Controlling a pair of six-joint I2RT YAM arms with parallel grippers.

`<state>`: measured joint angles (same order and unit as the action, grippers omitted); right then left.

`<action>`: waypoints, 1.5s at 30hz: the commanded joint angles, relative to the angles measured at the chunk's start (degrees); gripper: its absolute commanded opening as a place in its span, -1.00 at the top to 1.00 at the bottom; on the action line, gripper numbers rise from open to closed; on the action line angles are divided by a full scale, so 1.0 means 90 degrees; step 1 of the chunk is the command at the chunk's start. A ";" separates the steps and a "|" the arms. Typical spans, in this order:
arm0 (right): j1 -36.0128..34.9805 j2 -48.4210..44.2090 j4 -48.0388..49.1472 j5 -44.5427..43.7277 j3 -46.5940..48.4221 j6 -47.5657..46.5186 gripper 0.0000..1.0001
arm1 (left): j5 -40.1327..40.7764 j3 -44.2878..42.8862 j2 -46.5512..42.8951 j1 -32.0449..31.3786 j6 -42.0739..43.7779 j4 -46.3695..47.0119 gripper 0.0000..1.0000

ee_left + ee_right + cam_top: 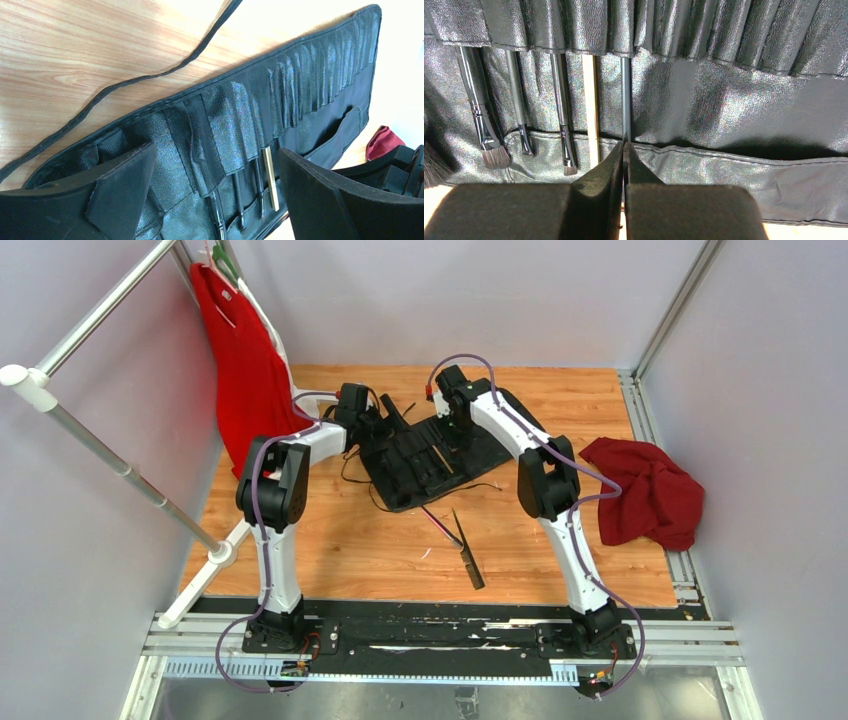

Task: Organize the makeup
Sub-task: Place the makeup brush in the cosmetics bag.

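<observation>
Where grey walls (440, 295) enclose it, wooden table (320, 540), loose brushes (469, 560).

A black fabric brush roll (420, 465) lies unrolled at the centre of a wooden table (350, 540), its row of narrow slots facing up. Its thin black cord (125, 82) trails across the boards beside it. At the right of the overhead frame, a dark red cloth (650, 490) sits crumpled on the table, well apart from the roll. At upper left, a bright red garment (245, 370) hangs from a white clothes rack (110, 456) against pale grey walls (450, 300).
</observation>
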<state>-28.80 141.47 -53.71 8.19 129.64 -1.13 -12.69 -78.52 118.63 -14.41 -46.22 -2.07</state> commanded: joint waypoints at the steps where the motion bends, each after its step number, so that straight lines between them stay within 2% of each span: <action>1: 0.0075 0.0105 0.0057 0.0047 0.0019 -0.0021 0.98 | 0.0186 0.0110 0.0101 0.0095 0.0188 -0.0793 -0.96; 6: 0.0076 -0.0002 0.0163 0.0052 -0.0216 -0.0013 0.73 | 0.0189 0.0132 0.0086 0.0096 0.0182 -0.0795 -0.96; 9: 0.0078 -0.0025 0.0191 0.0075 -0.0288 -0.0002 0.71 | 0.0191 0.0157 0.0072 0.0093 0.0179 -0.0773 -0.96; 15: 0.0075 -0.0025 0.0259 0.0033 -0.0321 0.0034 0.98 | 0.0183 0.0204 0.0061 0.0098 0.0169 -0.0746 -0.96; 45: 0.0084 0.0446 0.1017 0.0033 0.0201 0.0029 0.99 | 0.0194 0.0281 0.0081 0.0097 0.0220 -0.0738 -0.96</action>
<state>-28.71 142.82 -47.20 8.62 128.70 -1.06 -12.80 -78.37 118.63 -14.41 -45.80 -1.85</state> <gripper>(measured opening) 0.031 0.979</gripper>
